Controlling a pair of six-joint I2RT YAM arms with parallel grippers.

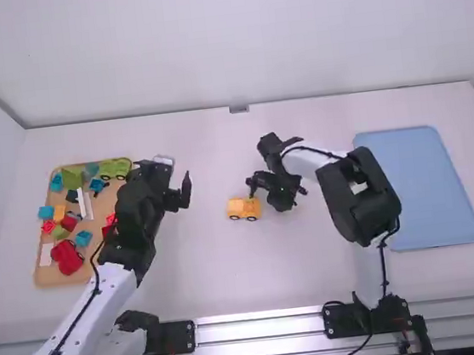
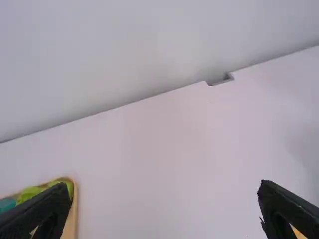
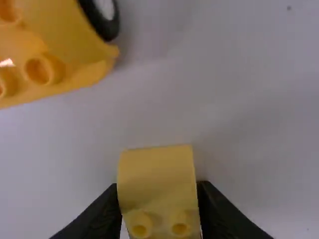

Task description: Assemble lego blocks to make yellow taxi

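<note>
At the right wrist view's upper left, the wheeled yellow base [image 3: 62, 37] is cut off; at bottom centre, the yellow block [image 3: 157, 174] is truncated. The wooden tray [image 2: 73, 211] is cropped at the left wrist view's lower left.

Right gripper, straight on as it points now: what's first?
The table, I'd say, with the yellow block between its fingers touching down first; the gap beneath is unclear.

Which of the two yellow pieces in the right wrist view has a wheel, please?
The larger piece, on the table; the small block in the right gripper shows none.
</note>
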